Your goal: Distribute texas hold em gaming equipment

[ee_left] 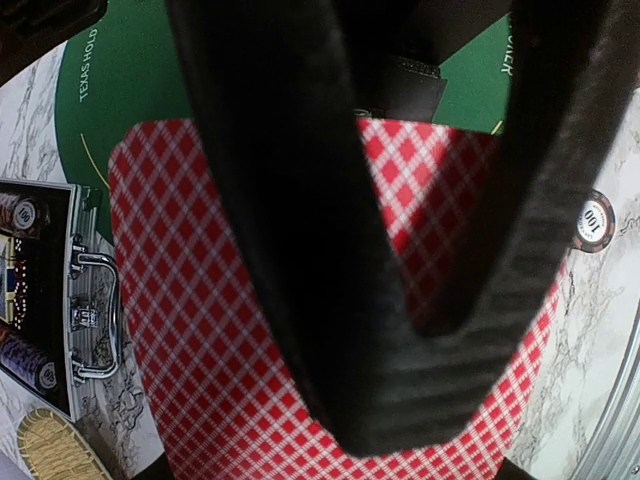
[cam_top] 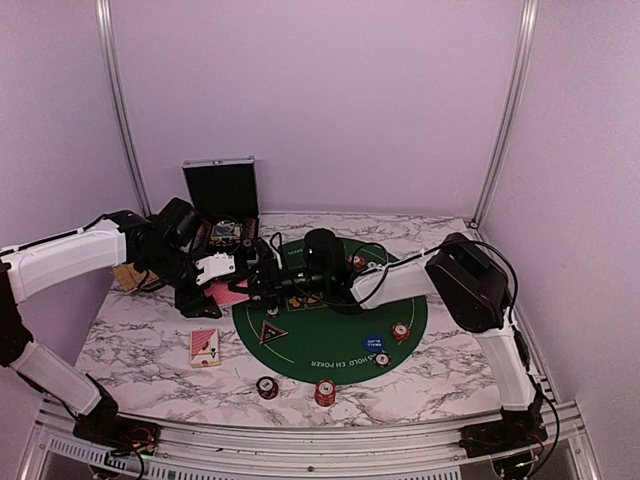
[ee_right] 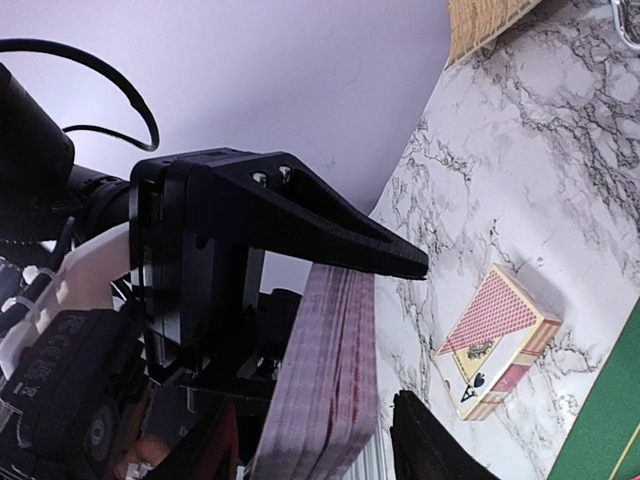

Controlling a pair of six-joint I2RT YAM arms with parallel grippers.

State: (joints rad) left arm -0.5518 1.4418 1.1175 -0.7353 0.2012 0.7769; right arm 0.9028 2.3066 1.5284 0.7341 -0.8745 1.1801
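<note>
Pinching red card deck (ee_left: 200,330), L gripper (ee_left: 410,390) over half open; R gripper (cam_top: 250,288) half-spread.

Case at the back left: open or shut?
Open. The case has its lid standing upright, and the left wrist view shows chips lying in its black-lined base.

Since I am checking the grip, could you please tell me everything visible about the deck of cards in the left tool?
The deck of red-backed playing cards is a thick, squared stack with rounded corners and a red-and-white diamond check on its back, paper-like. The left tool is gripping it, holding it off the marble table by the green mat's left edge. From the right wrist it shows edge-on, standing between the right tool's open fingers; contact there cannot be told.
</note>
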